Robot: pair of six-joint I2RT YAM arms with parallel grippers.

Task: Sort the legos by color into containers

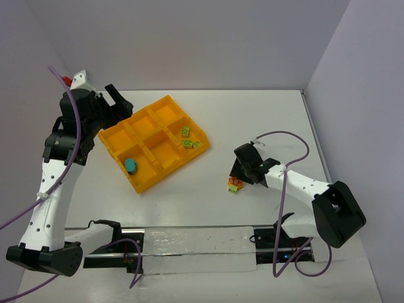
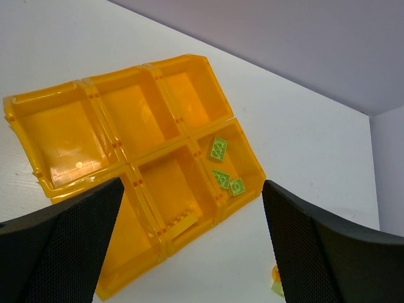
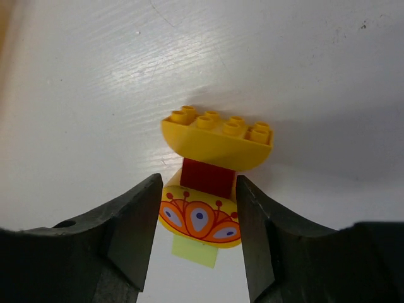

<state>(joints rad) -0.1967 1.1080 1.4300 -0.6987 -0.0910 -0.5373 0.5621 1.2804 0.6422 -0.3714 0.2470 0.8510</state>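
In the left wrist view, one of my left fingers point(image 2: 60, 246) covers part of the tray's left edge. A brick clump point(image 2: 276, 282) shows only as a sliver at the bottom edge. From above, my right gripper point(image 1: 240, 178) hides only part of that clump. A green brick point(image 3: 196, 252) lies mostly beneath it. Finger contact: indeterminate.

Table point(image 1: 208, 208): open strip along the near edge and up the middle, between tray and right arm. Obstacles: low-walled tray point(image 1: 165, 150), askew toward the far-left corner; left gripper point(image 1: 120, 104), jaws wide, raised by the tray's far-left side; right gripper point(image 1: 237, 180), down right of centre, jaws part open around a brick clump point(image 1: 235, 185). Walls point(image 1: 208, 44) close the far and right edges.
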